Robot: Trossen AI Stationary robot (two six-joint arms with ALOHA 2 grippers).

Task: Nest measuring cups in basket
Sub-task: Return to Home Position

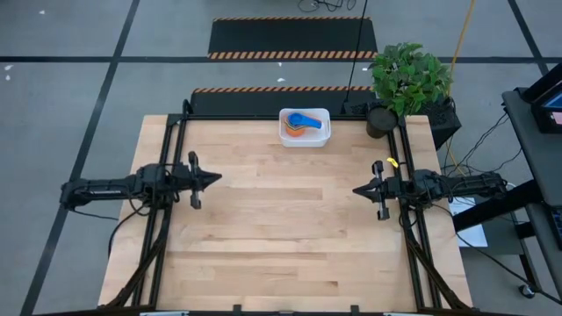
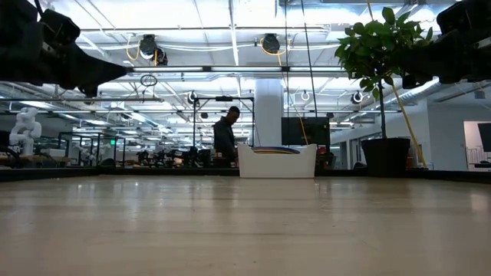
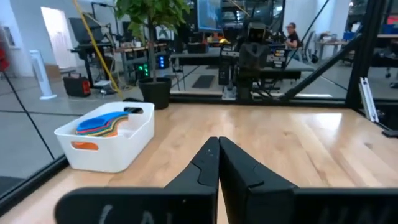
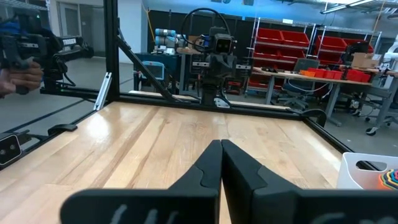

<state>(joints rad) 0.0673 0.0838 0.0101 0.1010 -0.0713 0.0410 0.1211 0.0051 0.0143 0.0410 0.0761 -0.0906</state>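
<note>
High view — overhead, straight down on whole table (image 1: 290, 237). Low view — tabletop height, facing the room. Wrist views: low, facing each other across it; all share the basket (image 1: 326, 132)

my left gripper (image 1: 213, 178) and right gripper (image 1: 358, 189) hang at opposite sides, arms level, fingers pressed together.

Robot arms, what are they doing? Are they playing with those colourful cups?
Right now they're not touching anything. The measuring cups sit nested together inside the white basket at the far edge of the table, beside a potted plant. The left gripper hangs over the table's left side and the right gripper over its right side. Both are shut and empty, well away from the basket. The tidying-up job looks finished.
</note>
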